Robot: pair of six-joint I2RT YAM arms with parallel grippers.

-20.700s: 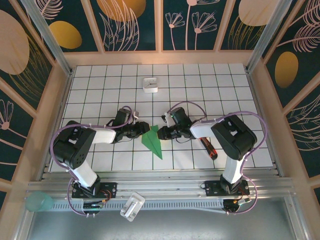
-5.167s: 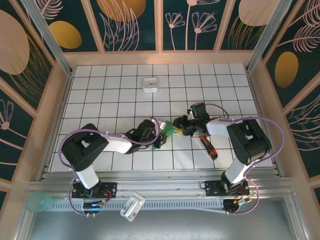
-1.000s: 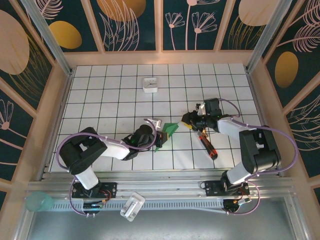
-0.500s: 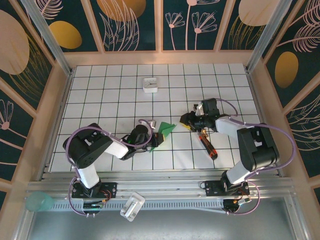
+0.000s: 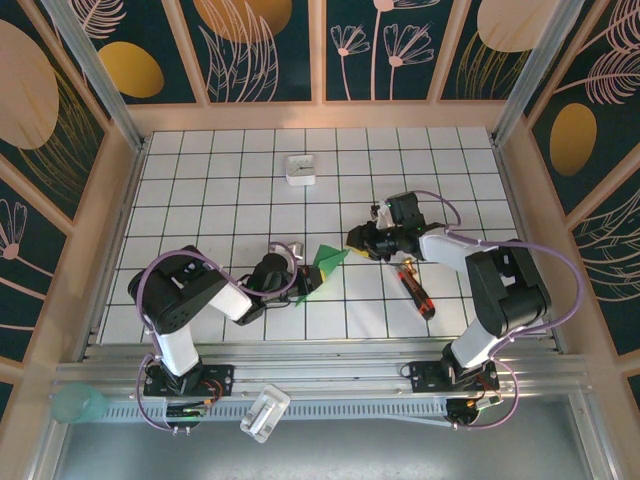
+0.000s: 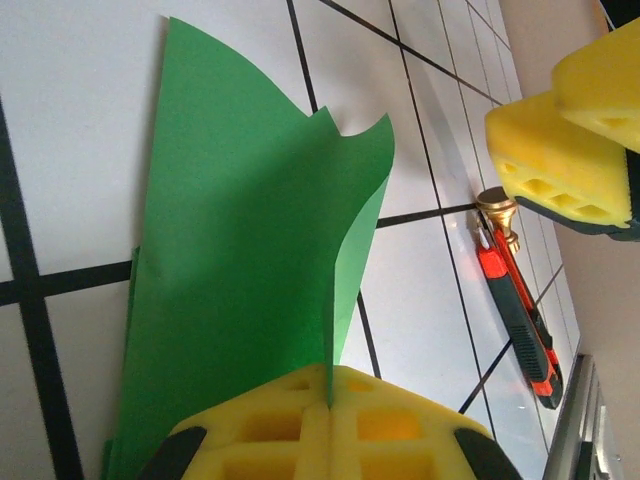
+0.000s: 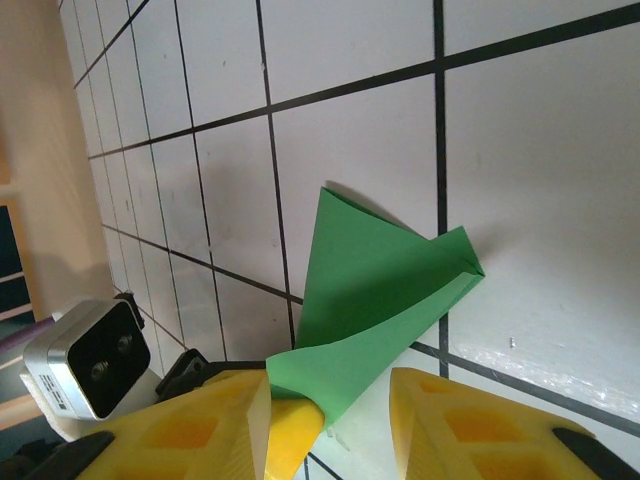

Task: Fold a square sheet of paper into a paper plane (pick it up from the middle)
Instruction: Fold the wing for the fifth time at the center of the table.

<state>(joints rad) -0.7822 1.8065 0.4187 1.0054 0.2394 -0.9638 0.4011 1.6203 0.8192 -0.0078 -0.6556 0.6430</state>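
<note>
The bright green paper (image 5: pixel 328 260) is a folded, pointed dart shape lying just right of my left gripper (image 5: pixel 305 278). In the left wrist view that gripper (image 6: pixel 330 395) is shut on the paper's raised middle fold, and the creased wings (image 6: pixel 240 250) spread away from the pads over the tiles. My right gripper (image 5: pixel 358 240) hovers close to the paper's far end. In the right wrist view it (image 7: pixel 335 430) stands open, with one loose wing of the paper (image 7: pixel 380 290) reaching in between its yellow fingers, touching neither as far as I can see.
A red-and-black utility knife lies on the tiles right of the paper, also seen from the left wrist (image 6: pixel 515 295). A small white square box (image 5: pixel 300 170) sits at the back. Wooden walls enclose the tiled floor (image 5: pixel 220 200).
My right gripper has slid left, closer to the paper's tip. The left gripper and the paper in it have shifted slightly left.
</note>
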